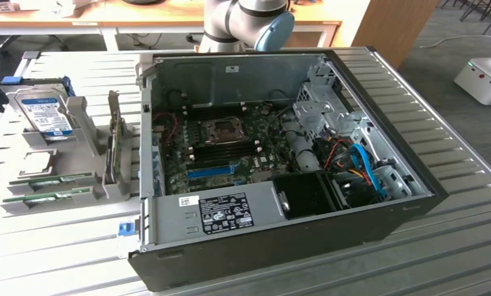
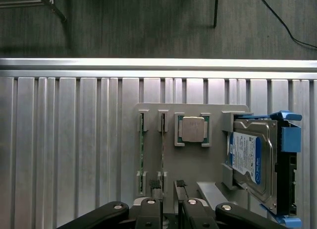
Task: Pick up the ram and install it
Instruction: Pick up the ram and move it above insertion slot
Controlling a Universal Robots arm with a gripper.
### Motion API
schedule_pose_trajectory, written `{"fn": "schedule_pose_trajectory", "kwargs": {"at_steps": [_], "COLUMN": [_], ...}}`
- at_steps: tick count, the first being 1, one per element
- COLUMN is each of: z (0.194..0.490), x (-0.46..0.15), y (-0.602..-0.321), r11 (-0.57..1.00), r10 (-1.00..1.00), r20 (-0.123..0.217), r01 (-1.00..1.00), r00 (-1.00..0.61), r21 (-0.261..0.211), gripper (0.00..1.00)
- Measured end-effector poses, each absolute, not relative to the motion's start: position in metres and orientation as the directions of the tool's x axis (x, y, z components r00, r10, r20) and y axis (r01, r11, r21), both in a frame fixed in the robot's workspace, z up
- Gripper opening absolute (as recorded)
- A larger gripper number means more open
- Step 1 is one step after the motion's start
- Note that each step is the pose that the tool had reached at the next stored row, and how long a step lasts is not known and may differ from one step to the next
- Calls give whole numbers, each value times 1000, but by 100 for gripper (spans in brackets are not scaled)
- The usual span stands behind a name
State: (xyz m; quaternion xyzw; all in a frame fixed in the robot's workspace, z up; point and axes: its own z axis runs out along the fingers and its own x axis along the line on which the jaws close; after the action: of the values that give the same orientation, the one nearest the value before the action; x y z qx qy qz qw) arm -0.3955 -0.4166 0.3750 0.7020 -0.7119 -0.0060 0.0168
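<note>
I see a ribbed metal table point(image 1: 56, 265) carrying an open black computer case point(image 1: 311, 243) at centre, with a grey robot arm point(image 1: 237, 21) behind it. In the case a green motherboard point(image 1: 228, 145) lies flat. On the exterior view's left sits a grey holder plate point(image 2: 193, 162). It has a silver hard drive point(image 1: 46, 114) at the back and a square processor chip point(image 2: 192, 129) midway. A thin green ram stick point(image 1: 55, 181) and its twin ram stick point(image 1: 48, 198) lie side by side in front. The black gripper point(image 2: 167, 185) hangs above one end of the sticks.

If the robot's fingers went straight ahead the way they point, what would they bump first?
Probably the ram stick beside the silver chip, in the grey holder; it lines up between the gripper fingers. Depth is unclear.
</note>
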Motion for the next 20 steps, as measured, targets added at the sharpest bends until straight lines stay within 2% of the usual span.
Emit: {"fn": "schedule_pose_trajectory", "kwargs": {"at_steps": [20], "z": [344], "x": [-395], "y": [-417], "r11": [14], "r10": [-1000], "r20": [15], "r01": [-999], "r00": [-14], "r21": [32], "gripper": [24]}}
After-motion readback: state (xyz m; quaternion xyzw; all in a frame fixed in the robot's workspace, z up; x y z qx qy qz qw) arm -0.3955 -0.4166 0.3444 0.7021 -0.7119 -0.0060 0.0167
